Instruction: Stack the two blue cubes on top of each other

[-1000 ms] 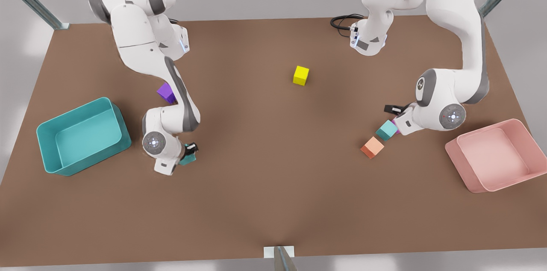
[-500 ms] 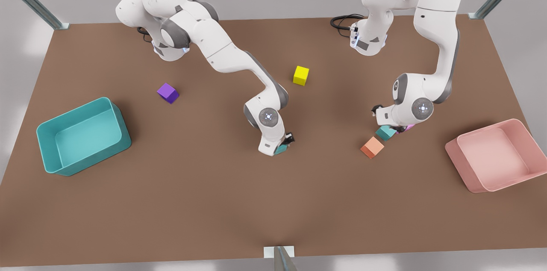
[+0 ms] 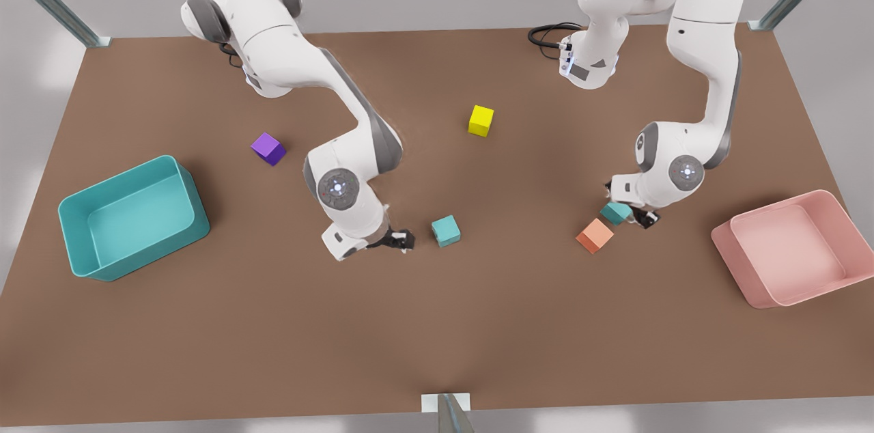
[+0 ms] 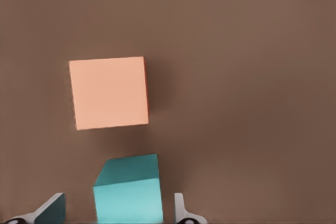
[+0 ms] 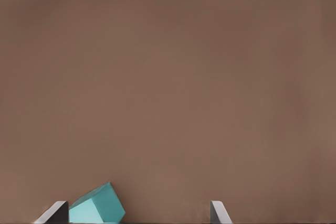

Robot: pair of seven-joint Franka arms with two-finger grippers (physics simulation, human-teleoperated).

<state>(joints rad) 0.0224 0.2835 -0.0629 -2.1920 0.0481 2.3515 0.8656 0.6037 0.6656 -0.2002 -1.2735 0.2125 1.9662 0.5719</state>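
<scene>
**Both teal cubes on the table, neither gripped yet**

The left gripper (image 4: 116,211) hangs low over one blue cube (image 4: 127,195), its fingers spread to either side of it with a gap showing on each flank, so it straddles the cube without clamping it. Just beyond its fingertips lies an orange cube (image 4: 109,93), close to the teal one but apart from it. The other blue cube (image 3: 445,231) rests flat on the table (image 3: 437,324), just ahead of the right gripper (image 5: 137,211), whose jaws stand wide and hold nothing; seen from that wrist, the cube sits near one finger and turned at an angle to the jaws.

These cubes look rigid, light and matte, so a modest squeeze should hold one without slip or crushing. The best hold is probably on two opposite flat faces, low enough for full pad contact and square to the faces. A corner-on pinch would likely twist the cube, and the orange neighbour leaves little room on that side.
</scene>
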